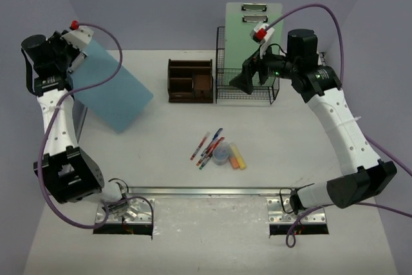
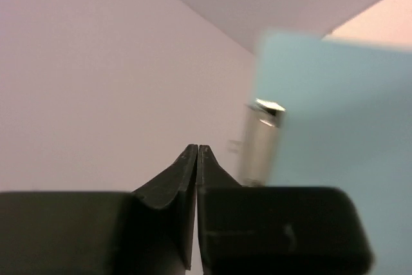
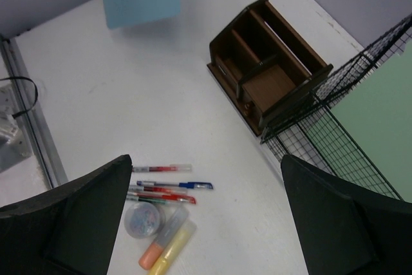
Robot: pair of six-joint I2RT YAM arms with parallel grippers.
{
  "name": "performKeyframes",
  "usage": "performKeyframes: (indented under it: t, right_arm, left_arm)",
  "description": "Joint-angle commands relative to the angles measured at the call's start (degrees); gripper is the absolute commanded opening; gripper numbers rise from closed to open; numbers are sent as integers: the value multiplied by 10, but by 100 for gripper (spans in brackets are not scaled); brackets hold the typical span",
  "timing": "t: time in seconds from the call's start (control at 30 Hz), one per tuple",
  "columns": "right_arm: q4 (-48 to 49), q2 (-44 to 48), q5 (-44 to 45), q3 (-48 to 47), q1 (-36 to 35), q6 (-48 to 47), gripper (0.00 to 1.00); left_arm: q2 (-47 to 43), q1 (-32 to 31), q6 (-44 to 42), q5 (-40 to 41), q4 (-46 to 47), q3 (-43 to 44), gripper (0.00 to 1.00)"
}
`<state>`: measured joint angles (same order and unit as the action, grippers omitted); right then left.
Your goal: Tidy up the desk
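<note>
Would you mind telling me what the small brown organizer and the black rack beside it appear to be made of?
The organizer looks like dark-stained wood, smooth and slightly glossy: solid brown panels and dividers. The rack seems to be black-coated metal wire: a thin see-through grid.

The desk (image 1: 161, 140) is plain white, the organizer (image 1: 190, 82) dark brown, and the rack (image 1: 244, 92) a black wire grid. The light-blue clipboard (image 1: 112, 94) and the pale-green clipboard (image 1: 250, 27) are each one solid colour. The pens (image 1: 209, 146) are red and blue, beside an orange highlighter (image 1: 234, 161) and a yellow highlighter (image 1: 240, 154).
</note>
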<state>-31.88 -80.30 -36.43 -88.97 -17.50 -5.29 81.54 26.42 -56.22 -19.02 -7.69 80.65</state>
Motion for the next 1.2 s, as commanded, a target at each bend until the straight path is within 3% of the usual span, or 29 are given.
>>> performKeyframes:
  t: [0.0, 0.17, 0.27, 0.4, 0.47, 0.57, 0.67, 0.77, 0.87, 1.17]
  right_arm:
    - [74, 16, -42, -50, -5, 51, 99]
    - [81, -4, -52, -108, -4, 78, 99]
    - [69, -13, -54, -120, -4, 87, 99]
    - [61, -11, -62, -102, -4, 89, 99]
    - [48, -11, -71, -98, -4, 87, 99]
    - [31, -11, -82, -85, -4, 78, 99]
    - [21, -7, -90, -73, -4, 67, 99]
    - [13, 0, -93, -49, -4, 57, 99]
    - [13, 7, -89, -25, -4, 37, 99]
    - [-3, -11, -86, -4, -4, 26, 99]
  left_arm:
    - [-108, 0, -87, -149, 90, -61, 0]
    - [-180, -9, -139, -227, 59, -95, 0]
    - [-178, -18, -158, -237, -63, -65, 3]
    - [-135, -20, -57, -184, -152, -18, 30]
    - [-103, -10, -15, -154, -177, -20, 53]
    - [-32, 12, 16, -135, -228, 2, 68]
    - [81, 50, 30, -174, -304, 89, 84]
    - [222, 76, 16, -219, -422, 229, 88]
    - [328, 76, 2, -228, -480, 341, 90]
    - [462, 49, -20, -123, -422, 394, 84]
